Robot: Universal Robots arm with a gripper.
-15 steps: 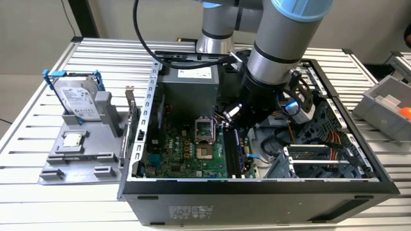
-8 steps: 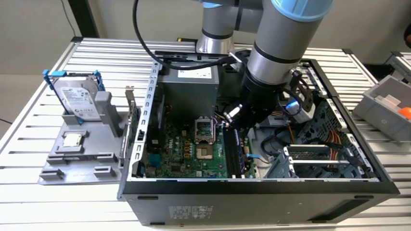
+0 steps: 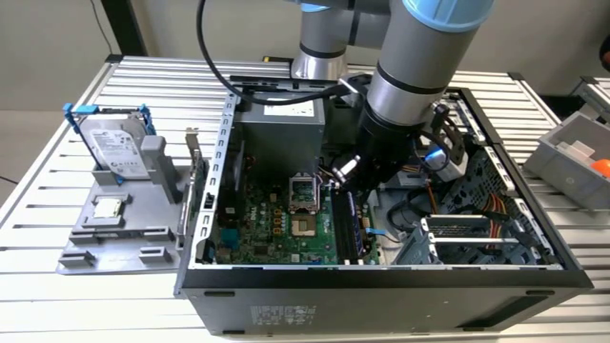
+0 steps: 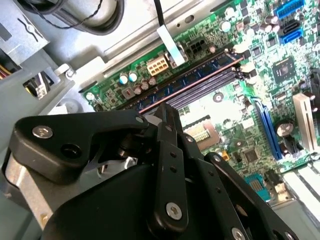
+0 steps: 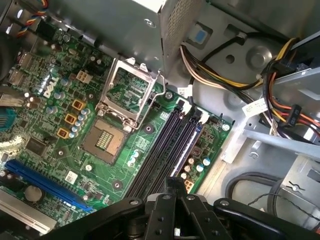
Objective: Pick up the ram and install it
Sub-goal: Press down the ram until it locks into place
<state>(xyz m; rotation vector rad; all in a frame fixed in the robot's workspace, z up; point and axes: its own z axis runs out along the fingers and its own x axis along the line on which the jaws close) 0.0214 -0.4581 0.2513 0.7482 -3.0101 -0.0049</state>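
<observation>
The arm (image 3: 419, 78) reaches down from the top centre of the exterior view into the open computer case (image 3: 381, 214), its wrist tilted slightly toward the lower left of the frame, and the claw (image 3: 345, 187) hangs just above the memory slots (image 3: 350, 225). In both wrist views the claw's two black fingers (image 4: 167, 150) stand pressed close together, tips meeting; I cannot tell whether anything thin is pinched between them.

The ram (image 4: 192, 82) appears as one dark stick with blue-labelled chips, seated along the outermost slot, toward the upper centre of the second wrist view, directly beyond the fingertips. In the first wrist view four parallel memory slots (image 5: 167, 145) run diagonally through the middle of the frame, with the open processor socket (image 5: 107, 140) just beside them.

On the surface (image 3: 57, 300), at the exterior view's left, one grey fixture (image 3: 124, 229) carries one hard drive (image 3: 114, 146) standing upright in a blue-edged bracket and one small square processor (image 3: 106, 208) lying flat.

The slots lie between the socket and a bundle of cables (image 5: 280, 75); the power supply box (image 3: 281, 143) rises close by the wrist, so room around the claw is narrow.
</observation>
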